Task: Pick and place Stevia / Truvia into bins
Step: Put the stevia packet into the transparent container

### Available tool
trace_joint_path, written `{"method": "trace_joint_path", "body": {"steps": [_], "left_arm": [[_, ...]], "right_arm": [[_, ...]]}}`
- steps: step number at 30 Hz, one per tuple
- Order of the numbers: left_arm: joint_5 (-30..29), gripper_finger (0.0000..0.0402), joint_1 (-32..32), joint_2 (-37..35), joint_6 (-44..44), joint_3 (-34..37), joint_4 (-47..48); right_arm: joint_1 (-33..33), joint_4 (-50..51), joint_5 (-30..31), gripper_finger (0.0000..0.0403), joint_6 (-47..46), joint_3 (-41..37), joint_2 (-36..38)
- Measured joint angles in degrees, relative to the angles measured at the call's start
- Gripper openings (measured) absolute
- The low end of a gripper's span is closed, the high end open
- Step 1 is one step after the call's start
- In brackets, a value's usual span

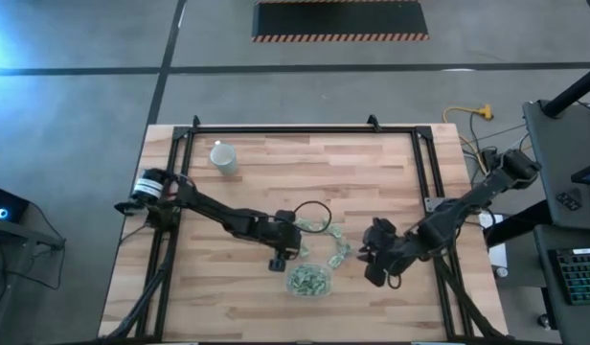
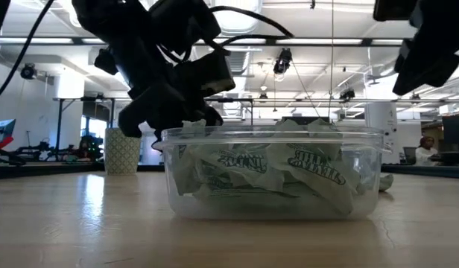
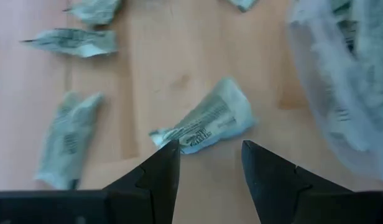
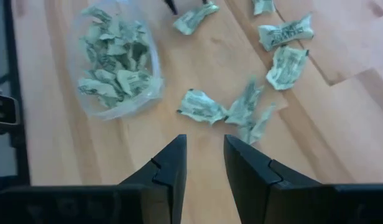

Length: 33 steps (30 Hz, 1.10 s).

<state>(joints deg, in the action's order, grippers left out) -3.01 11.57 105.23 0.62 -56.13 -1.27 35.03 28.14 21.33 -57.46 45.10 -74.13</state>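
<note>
The clear bin (image 1: 288,278) stands near the table's near edge, holding several crumpled green-and-white sachets (image 2: 289,167). More sachets (image 1: 335,236) lie loose on the wood just beyond it. My left gripper (image 3: 210,149) is open and hangs over one loose sachet (image 3: 207,121), its fingertips on either side of the sachet's nearer end; the bin's wall (image 3: 316,93) is beside it. My right gripper (image 4: 205,142) is open, right of the bin and short of a cluster of sachets (image 4: 241,112). It holds nothing.
A white cup (image 1: 223,156) stands upright near the table's far left corner, also visible behind the bin (image 2: 123,151). A black frame (image 1: 305,128) borders the table top. Bare wood lies left of the bin and across the table's far half.
</note>
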Motion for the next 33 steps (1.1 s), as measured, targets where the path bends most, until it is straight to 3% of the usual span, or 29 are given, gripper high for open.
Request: {"method": "trace_joint_path", "body": {"steps": [12,20,25,33], "left_arm": [[1.25,0.0157,0.0,-0.01,-7.41,-0.31,-3.39],[1.47,0.0157,-0.11,3.13,-6.96,-1.51,-2.99],[1.37,0.0156,-0.52,4.09,-2.3,-2.74,-1.09],[0.51,0.0094,-0.66,2.62,-0.89,-2.55,2.08]], "right_arm": [[4.74,-0.56,5.83,0.0095,-5.68,-0.24,-2.79],[4.74,-2.79,5.87,0.0085,-5.64,-0.24,-4.01],[4.82,-3.25,5.84,0.0079,-5.64,-0.22,-4.04],[5.22,-3.35,5.8,0.0081,-5.98,-0.22,-4.01]]}}
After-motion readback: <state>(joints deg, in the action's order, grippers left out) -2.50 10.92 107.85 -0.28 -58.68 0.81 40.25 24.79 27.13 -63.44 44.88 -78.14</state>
